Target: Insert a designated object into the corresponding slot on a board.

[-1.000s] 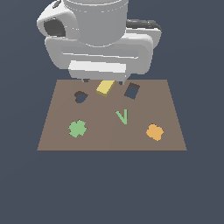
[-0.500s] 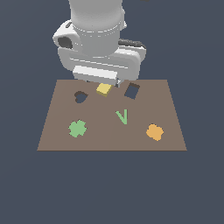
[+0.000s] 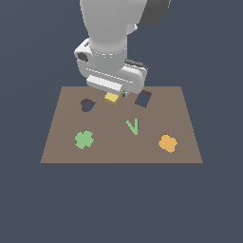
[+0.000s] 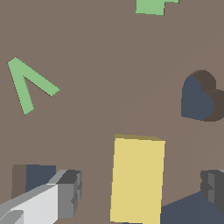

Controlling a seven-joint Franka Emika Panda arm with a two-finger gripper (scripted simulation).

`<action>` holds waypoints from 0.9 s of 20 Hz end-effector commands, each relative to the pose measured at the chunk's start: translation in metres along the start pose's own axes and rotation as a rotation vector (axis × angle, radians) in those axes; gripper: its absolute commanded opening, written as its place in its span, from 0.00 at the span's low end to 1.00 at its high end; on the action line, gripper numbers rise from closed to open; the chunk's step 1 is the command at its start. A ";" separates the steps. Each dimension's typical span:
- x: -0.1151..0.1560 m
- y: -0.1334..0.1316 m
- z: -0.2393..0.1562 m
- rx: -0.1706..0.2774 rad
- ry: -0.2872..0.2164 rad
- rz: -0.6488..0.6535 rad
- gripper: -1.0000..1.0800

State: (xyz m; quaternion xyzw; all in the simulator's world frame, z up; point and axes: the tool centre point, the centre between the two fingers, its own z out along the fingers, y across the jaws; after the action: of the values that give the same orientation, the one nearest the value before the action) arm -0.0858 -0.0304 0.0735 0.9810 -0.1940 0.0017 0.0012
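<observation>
The mustard-yellow block (image 3: pixel 112 98) lies on the brown board (image 3: pixel 109 142) near its far edge, between the two dark cutouts. The tilted rectangular slot (image 3: pixel 143 98) is just to the block's right in the exterior view. My gripper (image 3: pixel 114 92) hangs low over the block. In the wrist view the gripper (image 4: pixel 140 189) is open. Its fingers (image 4: pixel 68 192) stand on both sides of the block (image 4: pixel 138 179) with gaps to it. The slot (image 4: pixel 38 177) shows partly behind one finger.
A dark heart-shaped cutout (image 3: pixel 87 105) is at the exterior view's left of the block. A green V shape (image 3: pixel 133 126), a green clover shape (image 3: pixel 84 139) and an orange blob shape (image 3: pixel 167 143) lie on the nearer half of the board.
The arm has come down and settled over the block, looking smaller in the exterior view. The block has stayed in about the same place on the board.
</observation>
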 end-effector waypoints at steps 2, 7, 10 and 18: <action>-0.010 0.003 0.013 0.000 -0.001 0.040 0.96; -0.016 0.004 0.023 0.001 -0.004 0.064 0.96; -0.016 0.004 0.023 0.000 -0.005 0.062 0.96; -0.016 0.003 0.039 0.001 -0.004 0.064 0.96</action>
State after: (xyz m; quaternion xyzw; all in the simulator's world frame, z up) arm -0.1015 -0.0274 0.0390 0.9744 -0.2250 0.0000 0.0002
